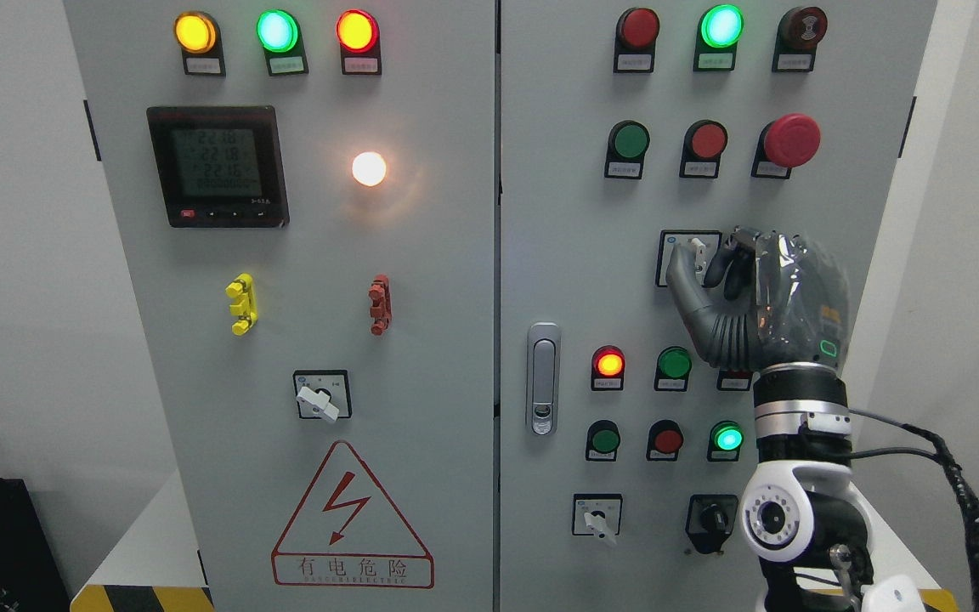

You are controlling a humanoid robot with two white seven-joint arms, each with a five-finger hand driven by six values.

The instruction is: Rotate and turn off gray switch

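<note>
Single head view, facing the grey control cabinet (pixel 421 280) squarely from close by, roughly level with its panels. Fingers (pixel 683 280) right of centre at mid-height; left door and its meter (pixel 217 166) well left of the fingers.

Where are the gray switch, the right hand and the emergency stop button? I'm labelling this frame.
gray switch (pixel 697 248), head view, its pale handle.
right hand (pixel 715 270), head view, between thumb and fingertips.
emergency stop button (pixel 791 139), head view, red mushroom cap.

One digital meter (pixel 217 166), three white-handled rotary switches (pixel 320 398), one black selector (pixel 712 516) and one red mushroom button (pixel 791 140).
</note>
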